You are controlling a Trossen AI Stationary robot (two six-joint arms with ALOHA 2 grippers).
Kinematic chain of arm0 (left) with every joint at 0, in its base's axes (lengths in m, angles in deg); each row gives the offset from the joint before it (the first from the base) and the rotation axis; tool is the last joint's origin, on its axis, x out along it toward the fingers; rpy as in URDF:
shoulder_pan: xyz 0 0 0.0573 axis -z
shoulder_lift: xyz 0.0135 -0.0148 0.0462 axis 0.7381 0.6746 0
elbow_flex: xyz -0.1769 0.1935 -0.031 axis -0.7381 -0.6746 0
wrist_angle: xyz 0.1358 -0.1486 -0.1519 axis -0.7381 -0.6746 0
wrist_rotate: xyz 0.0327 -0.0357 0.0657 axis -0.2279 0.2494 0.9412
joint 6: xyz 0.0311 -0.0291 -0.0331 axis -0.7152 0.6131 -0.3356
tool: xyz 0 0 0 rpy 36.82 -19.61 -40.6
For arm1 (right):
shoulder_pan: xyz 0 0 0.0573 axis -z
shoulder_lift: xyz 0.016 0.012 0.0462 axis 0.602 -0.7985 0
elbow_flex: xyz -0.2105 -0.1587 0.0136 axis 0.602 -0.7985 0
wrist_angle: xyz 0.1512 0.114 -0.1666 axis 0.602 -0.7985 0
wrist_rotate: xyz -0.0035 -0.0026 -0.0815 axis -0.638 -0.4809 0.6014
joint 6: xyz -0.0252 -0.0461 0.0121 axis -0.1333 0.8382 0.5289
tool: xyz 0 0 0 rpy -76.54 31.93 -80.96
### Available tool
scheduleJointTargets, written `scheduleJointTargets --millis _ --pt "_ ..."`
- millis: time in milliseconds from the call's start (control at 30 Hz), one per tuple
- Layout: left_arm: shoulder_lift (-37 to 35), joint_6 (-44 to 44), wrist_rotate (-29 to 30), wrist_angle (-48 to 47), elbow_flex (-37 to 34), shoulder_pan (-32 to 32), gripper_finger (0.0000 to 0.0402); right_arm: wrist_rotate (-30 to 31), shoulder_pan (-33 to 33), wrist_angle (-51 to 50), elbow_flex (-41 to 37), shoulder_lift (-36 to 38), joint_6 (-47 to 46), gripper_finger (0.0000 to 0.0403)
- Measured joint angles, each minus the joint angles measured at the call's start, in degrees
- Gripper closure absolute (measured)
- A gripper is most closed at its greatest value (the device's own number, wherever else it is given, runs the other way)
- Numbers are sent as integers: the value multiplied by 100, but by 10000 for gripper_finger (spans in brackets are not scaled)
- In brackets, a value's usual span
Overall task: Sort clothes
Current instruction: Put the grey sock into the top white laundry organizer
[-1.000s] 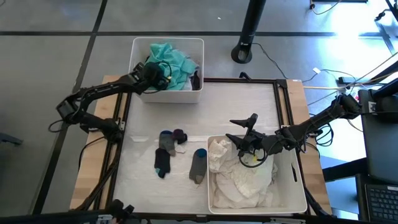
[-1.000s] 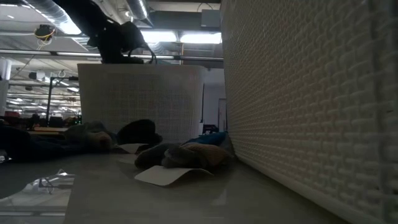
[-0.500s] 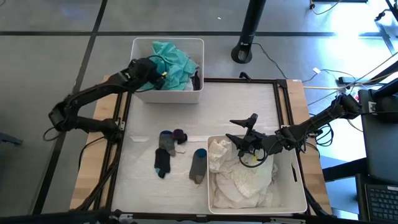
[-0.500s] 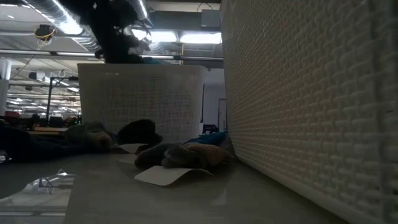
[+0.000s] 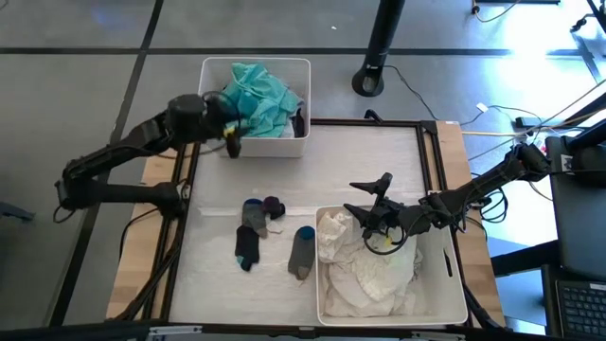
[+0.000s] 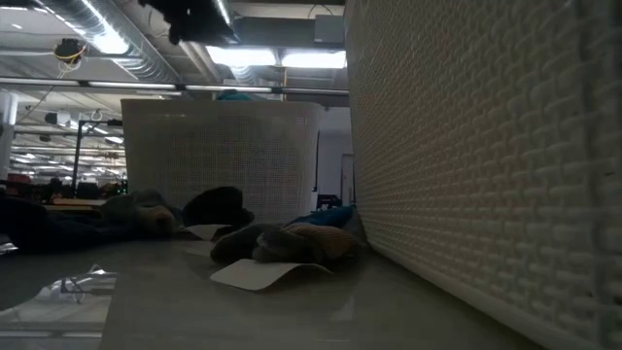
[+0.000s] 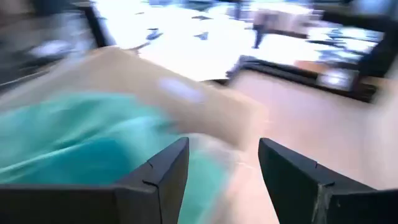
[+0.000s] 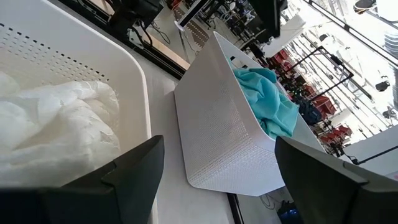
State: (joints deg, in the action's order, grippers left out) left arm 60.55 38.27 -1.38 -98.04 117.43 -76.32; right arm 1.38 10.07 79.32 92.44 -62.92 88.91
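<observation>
A teal garment (image 5: pixel 258 93) fills the far white bin (image 5: pixel 254 140), with a dark piece (image 5: pixel 297 121) at its right end. White clothes (image 5: pixel 365 270) fill the near right bin (image 5: pixel 453 284). Several small socks, dark, grey and teal (image 5: pixel 258 227), (image 5: pixel 302 250), lie flat on the table. My left gripper (image 5: pixel 230 133) is open and empty, above the far bin's near left wall; the teal cloth shows past its fingers in the left wrist view (image 7: pixel 68 143). My right gripper (image 5: pixel 365 201) is open and empty above the near bin's far left corner.
A black stand base (image 5: pixel 371 80) sits on the floor beyond the table. Cables (image 5: pixel 492 118) trail at the right. Free table surface (image 5: pixel 360 152) lies between the two bins.
My left gripper has drawn back out of the far bin toward the table's left edge and risen, empty; in the low view it has gone up toward the frame's top. The teal garment stays in the bin. My right arm has kept still.
</observation>
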Motion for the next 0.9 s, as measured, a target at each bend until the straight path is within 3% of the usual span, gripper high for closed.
scheduleJointTargets --millis 133,467,700,900 --pt "-22 38 -396 -53 -140 783 219 0 0 0 0 0 0 93" --pt "23 842 -408 -47 -1132 2530 219 -2 0 0 0 0 0 93" --pt "400 1610 -64 36 -2079 3138 219 24 -1 0 0 0 0 93" --pt "1011 1740 -177 305 -2732 3348 219 55 0 0 0 -2 0 93"
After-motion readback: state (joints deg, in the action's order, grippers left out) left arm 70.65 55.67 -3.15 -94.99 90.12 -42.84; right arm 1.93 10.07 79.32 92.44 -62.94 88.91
